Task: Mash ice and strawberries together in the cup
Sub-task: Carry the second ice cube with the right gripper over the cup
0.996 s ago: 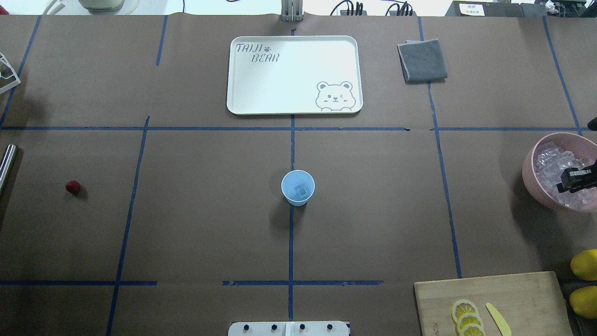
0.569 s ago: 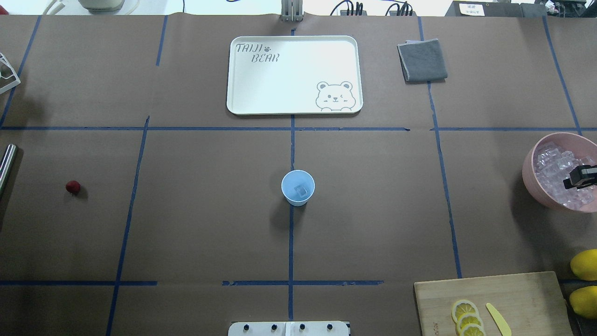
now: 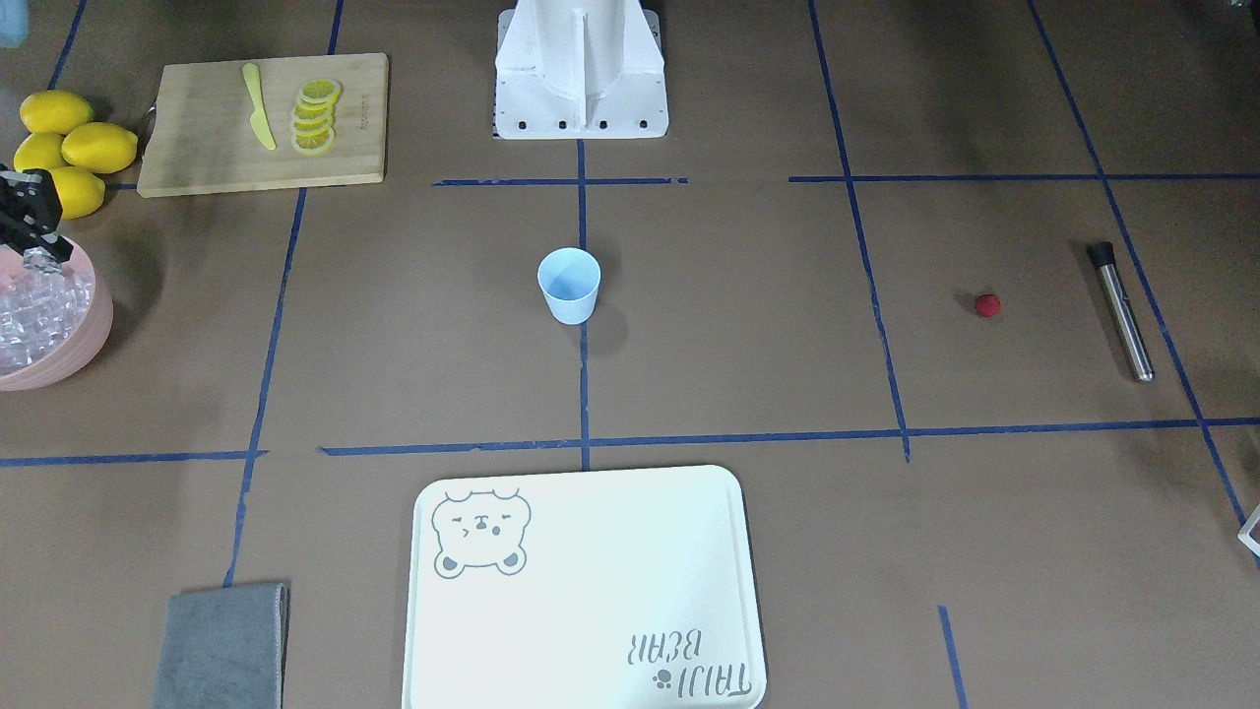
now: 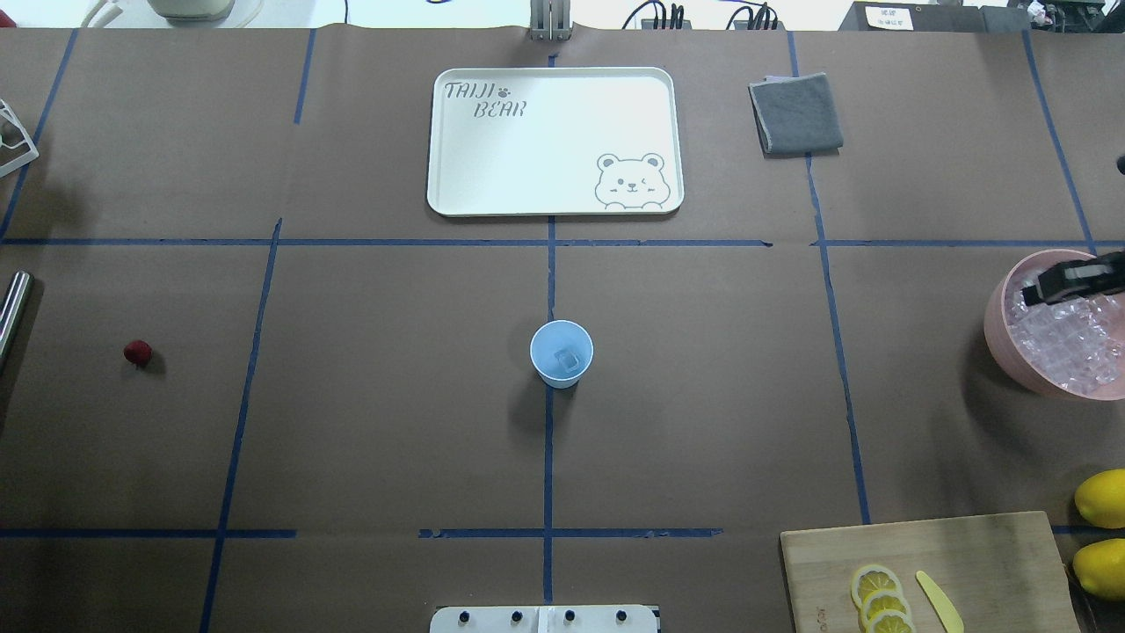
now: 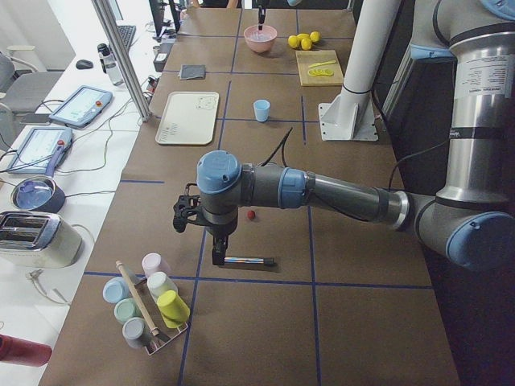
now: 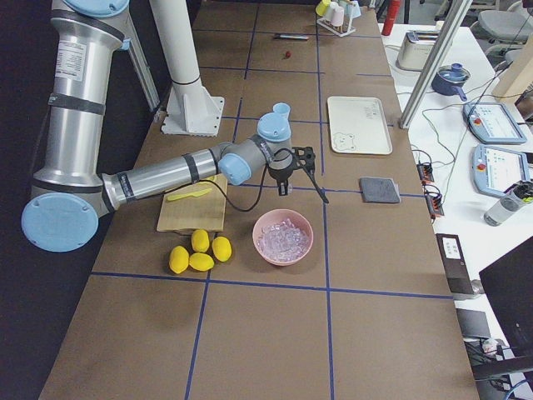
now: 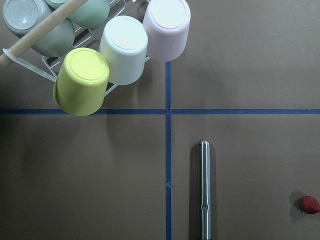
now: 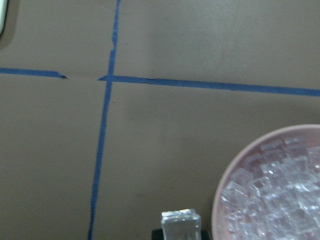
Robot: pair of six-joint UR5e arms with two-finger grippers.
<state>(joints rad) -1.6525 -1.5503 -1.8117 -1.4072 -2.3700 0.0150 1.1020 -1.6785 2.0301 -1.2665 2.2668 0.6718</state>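
Holding one ice cube [image 8: 181, 221] pinched tight in the right gripper [image 3: 39, 254] over the pink bowl [image 4: 991, 327] rim, so gotta carry it well over toward the robot's left to reach the cup [image 4: 562, 352] standing upright mid-table; can't tell the left gripper [image 5: 217, 256] jaws

Two cameras look steeply down from opposite long edges of the tabletop [image 4: 395, 422], sharing the blue cup [image 4: 562, 352]; two sight along it from its ends; wrist cameras stare down, close.
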